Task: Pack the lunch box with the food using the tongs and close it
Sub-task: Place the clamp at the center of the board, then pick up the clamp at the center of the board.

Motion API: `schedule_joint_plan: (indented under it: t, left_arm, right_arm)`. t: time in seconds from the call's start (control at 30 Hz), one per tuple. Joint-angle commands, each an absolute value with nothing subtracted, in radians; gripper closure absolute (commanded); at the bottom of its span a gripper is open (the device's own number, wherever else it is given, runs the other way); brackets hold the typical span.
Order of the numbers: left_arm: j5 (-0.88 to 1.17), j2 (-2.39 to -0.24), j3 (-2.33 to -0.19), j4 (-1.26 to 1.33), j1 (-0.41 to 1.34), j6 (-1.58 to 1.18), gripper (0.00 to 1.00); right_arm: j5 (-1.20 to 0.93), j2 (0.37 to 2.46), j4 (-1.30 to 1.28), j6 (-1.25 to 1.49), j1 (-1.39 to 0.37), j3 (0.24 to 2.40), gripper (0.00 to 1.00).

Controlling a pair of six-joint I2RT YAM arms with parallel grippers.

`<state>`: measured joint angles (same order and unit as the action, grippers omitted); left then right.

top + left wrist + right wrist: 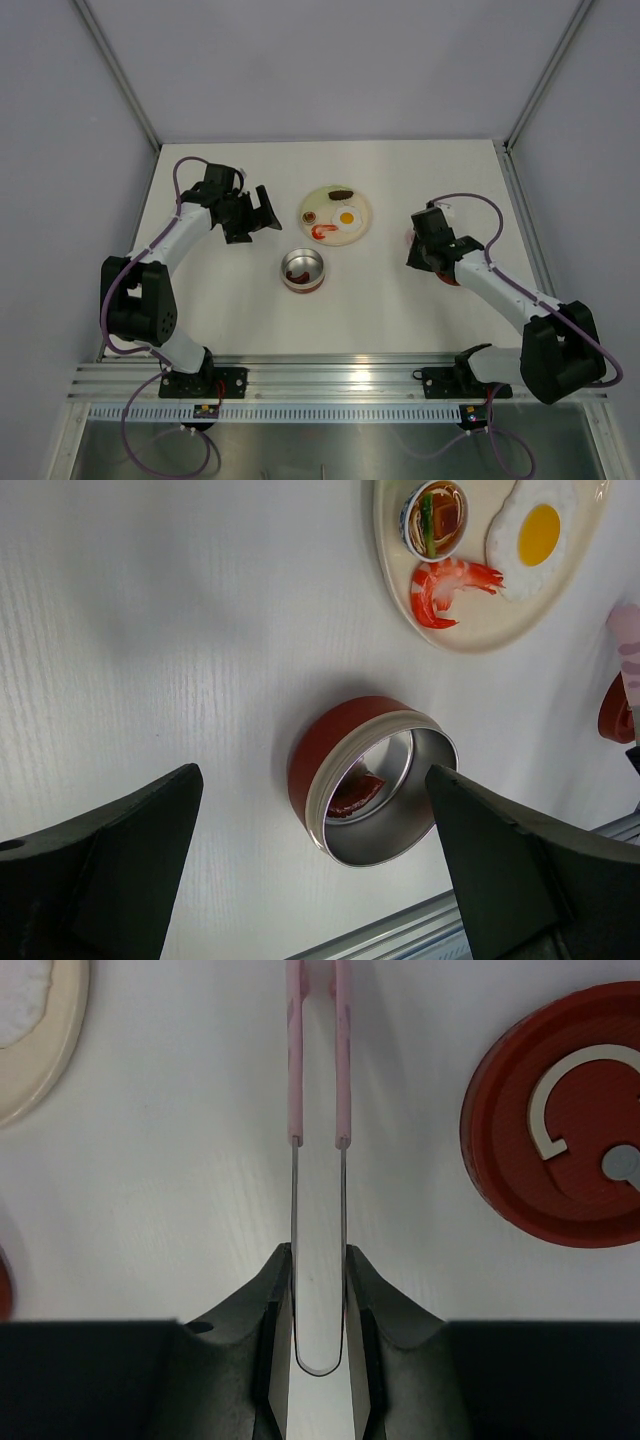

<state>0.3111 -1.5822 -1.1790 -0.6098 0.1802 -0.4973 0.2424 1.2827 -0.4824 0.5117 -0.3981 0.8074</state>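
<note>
The lunch box (303, 270), a round metal tin with a red band, stands open mid-table with a dark red piece (355, 792) inside. Behind it, the pale plate (358, 232) holds the food: a fried egg (535, 530), a red-and-white shrimp (450, 585), a small bowl (437, 515) and a dark sausage (341, 192). My left gripper (312, 780) hovers open, left of and above the tin, holding nothing. My right gripper (319, 1255) is shut on the tongs (343, 1080), whose pink tips point away from it. The red lid (560, 1130) lies flat beside the tongs, mark up.
The metal rail (340, 375) runs along the table's near edge, close to the tin in the left wrist view. Frame posts rise at the back corners. In the top view the right arm (500, 290) covers most of the lid.
</note>
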Motion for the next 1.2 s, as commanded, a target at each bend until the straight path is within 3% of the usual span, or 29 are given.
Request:
schedule_joint_plan:
  t: [0.0,0.17,0.77,0.97,1.17]
  left_arm:
    - [0.334,-1.582,-1.212,-0.583,0.186,-0.495,0.01]
    - [0.331,-1.589,-1.207,-0.581,0.192,-0.497,0.01]
    - [0.327,-1.578,-1.204,-0.597,0.193,-0.482,0.01]
    - [0.334,-1.582,-1.209,-0.594,0.195,-0.483,0.01]
    - [0.33,-1.58,-1.204,-0.597,0.193,-0.48,0.01]
  right_arm:
    - [0.25,1.272,-0.37,0.554,-0.426,0.789,1.0]
    - [0.258,1.376,-0.347,0.594,-0.466,0.77,0.99]
    - [0.328,1.588,-0.394,0.713,-0.529,0.845,0.35]
    - [0.35,1.606,-0.385,0.71,-0.528,0.862,0.35]
    - [0.36,1.641,-0.351,0.709,-0.528,0.867,0.41]
